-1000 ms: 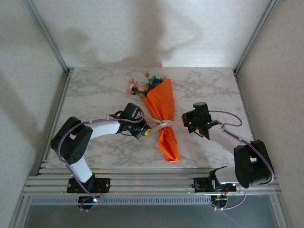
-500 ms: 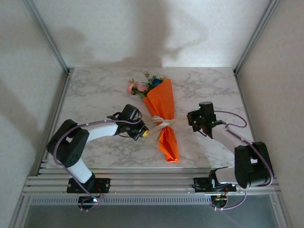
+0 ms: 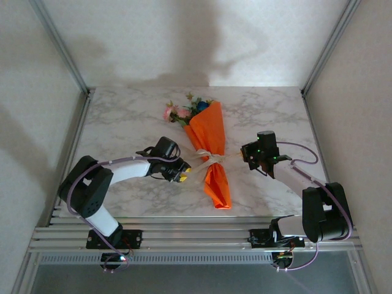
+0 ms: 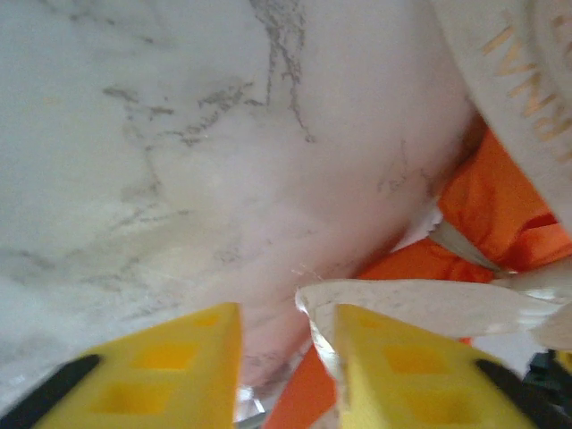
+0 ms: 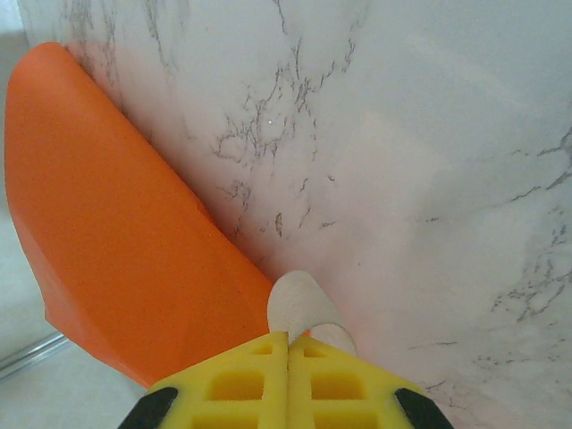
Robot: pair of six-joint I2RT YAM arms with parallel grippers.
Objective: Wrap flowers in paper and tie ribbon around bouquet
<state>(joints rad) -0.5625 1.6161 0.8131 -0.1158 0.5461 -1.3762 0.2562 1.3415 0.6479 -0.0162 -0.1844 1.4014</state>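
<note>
While the bouquet (image 3: 212, 147) lies flat on the marble table (image 3: 122, 122), with its blooms pointing at the far wall, the job looks to be at the tying part. The orange paper (image 3: 208, 130) is wrapped round the flowers (image 3: 182, 111). The cream ribbon (image 3: 210, 157) goes round the thin middle of the cone, and one end runs out to each side.

The right gripper (image 3: 244, 154) sits just beside the paper. Its yellow fingers are pressed tight together, with the cream strip poking out between them. The left gripper (image 3: 182, 176) is on the other side, near the waist. Its yellow fingers stand a little apart. The other ribbon end lies against one finger, but nothing pinches it, so I would say this one holds nothing.

I cannot tell from here if the knot is tight. I think the next move is for the left gripper to close on that loose end. Then both should pull away from each other, softly, so the thin paper does not rip.
</note>
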